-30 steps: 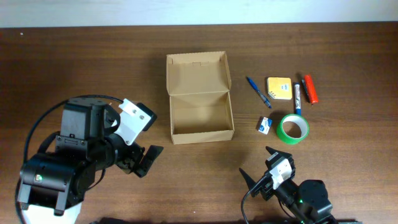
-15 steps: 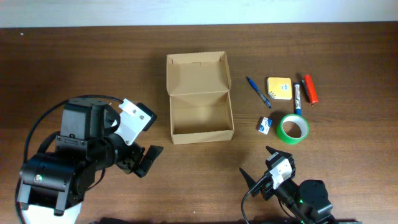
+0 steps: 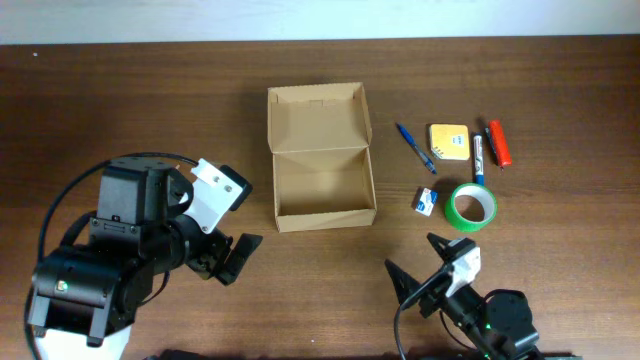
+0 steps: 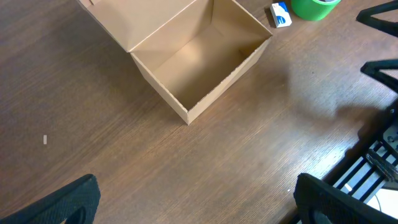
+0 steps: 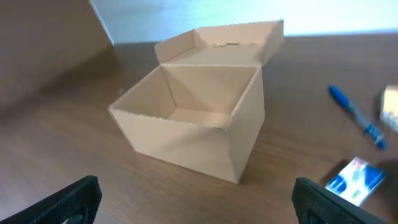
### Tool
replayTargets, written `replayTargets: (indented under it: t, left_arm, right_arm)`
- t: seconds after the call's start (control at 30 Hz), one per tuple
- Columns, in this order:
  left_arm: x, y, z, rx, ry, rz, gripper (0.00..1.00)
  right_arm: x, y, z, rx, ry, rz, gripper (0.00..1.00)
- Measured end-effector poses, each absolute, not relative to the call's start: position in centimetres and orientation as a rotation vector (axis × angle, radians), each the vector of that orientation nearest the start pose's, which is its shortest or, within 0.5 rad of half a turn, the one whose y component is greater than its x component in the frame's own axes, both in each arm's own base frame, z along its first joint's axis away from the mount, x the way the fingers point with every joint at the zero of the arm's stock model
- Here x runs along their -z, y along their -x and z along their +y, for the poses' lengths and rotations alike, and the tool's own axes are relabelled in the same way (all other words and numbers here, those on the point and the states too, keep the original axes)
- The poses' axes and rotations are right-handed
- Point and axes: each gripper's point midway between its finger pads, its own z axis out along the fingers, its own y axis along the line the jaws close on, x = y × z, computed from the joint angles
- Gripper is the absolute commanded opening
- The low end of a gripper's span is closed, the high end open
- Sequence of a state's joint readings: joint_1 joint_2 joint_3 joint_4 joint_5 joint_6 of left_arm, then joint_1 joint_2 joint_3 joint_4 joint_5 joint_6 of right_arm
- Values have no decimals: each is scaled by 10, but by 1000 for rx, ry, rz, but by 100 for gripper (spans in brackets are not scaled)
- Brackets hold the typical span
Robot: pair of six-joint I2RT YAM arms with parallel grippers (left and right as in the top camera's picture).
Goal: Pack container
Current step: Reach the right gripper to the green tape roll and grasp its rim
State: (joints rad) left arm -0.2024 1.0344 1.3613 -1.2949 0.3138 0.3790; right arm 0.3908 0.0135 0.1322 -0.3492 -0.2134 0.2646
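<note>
The container (image 3: 322, 186), a tan cardboard box, stands open and empty mid-table with its lid flap laid back. It also shows in the left wrist view (image 4: 199, 59) and the right wrist view (image 5: 186, 143). My left gripper (image 3: 222, 262) is open to the box's lower left, with bare wood between its fingers (image 4: 199, 205). My right gripper (image 3: 420, 266) is open near the front edge, facing the box's corner (image 5: 198, 202) and holding nothing.
Right of the box lie a blue pen (image 3: 415, 148), a yellow notepad (image 3: 449, 141), a blue marker (image 3: 478, 157), a red marker (image 3: 499, 143), a green tape roll (image 3: 470, 206) and a small blue-and-white item (image 3: 426, 201).
My right gripper has shifted slightly near the front edge. The left arm, the box and the loose items have not moved.
</note>
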Motion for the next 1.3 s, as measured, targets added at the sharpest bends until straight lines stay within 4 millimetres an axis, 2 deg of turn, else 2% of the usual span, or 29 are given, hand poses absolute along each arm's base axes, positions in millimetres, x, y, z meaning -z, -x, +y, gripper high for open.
replayTargets:
  t: [0.2,0.43,0.63,0.97,1.17,1.3]
  left_arm:
    - [-280,-217,-99,325,-833,2357,100]
    - [-280,-217,-99,325,-833,2357,100]
    - [-280,-217,-99,324,-833,2358,100]
    - [-280,-217,-98,321,-832,2359,100]
    - [-280,-217,-98,321,-832,2359,100]
    - [-280,-217,-98,321,-832,2359,100]
  right_arm:
    - [-155,-210,101,-634,51,1824,99]
    - [-142,-218,78,-532,-109,1865,99]
    - [-125,-226,64,-406,-172,1979,99]
    - [-144,-253,54,-183,-165,2104,99]
    - [-158,-272,52,-66,-100,2134,99]
    - [-162,-284,39,-18,-138,2150,99]
